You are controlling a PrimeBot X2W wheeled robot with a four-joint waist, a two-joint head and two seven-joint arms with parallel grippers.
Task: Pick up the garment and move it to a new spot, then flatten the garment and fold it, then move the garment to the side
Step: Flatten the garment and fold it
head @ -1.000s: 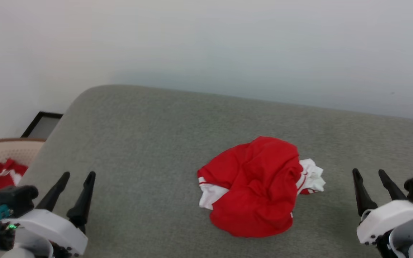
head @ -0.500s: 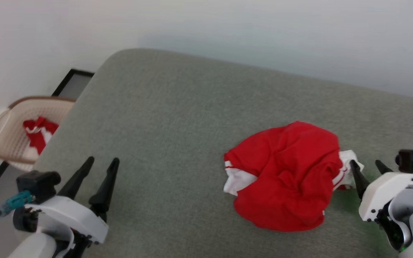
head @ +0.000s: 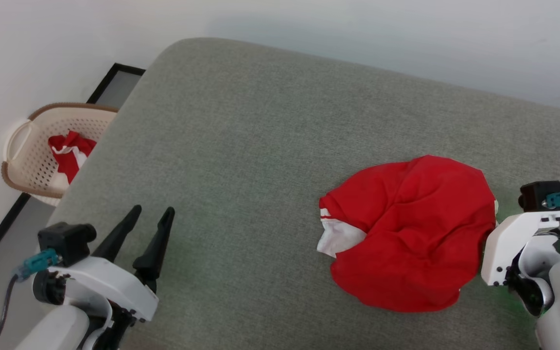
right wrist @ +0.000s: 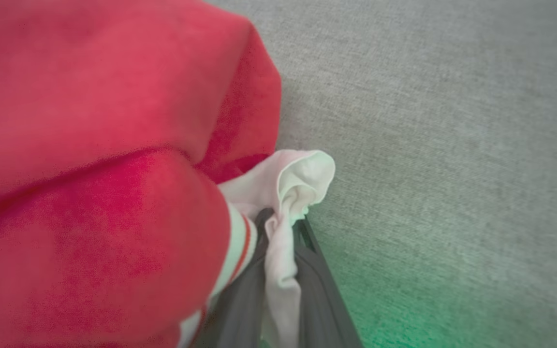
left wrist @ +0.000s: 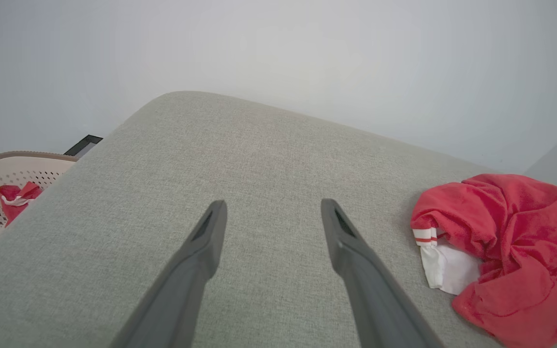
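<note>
Garment (head: 406, 238) x1, bunched | R pincer (right wrist: 283, 220) nips its sleeve (right wrist: 302, 179) | L pincer (left wrist: 272, 205) spread

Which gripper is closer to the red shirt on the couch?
Right. The right gripper is closed on the garment's white sleeve; the left gripper is open, well apart.

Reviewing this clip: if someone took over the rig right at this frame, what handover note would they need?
The left gripper is open and empty, over the grey cushioned surface, apart from the garment.
The right gripper is shut on the garment's white sleeve, at its right edge.
The garment lies crumpled in a heap on the right part of the surface, not visibly lifted.
The beige basket holding a red-and-white cloth sits off the left edge; not part of the job.
Done: the grasp only.
Left: lift and move to a new spot, flatten, fold, move aside.
</note>
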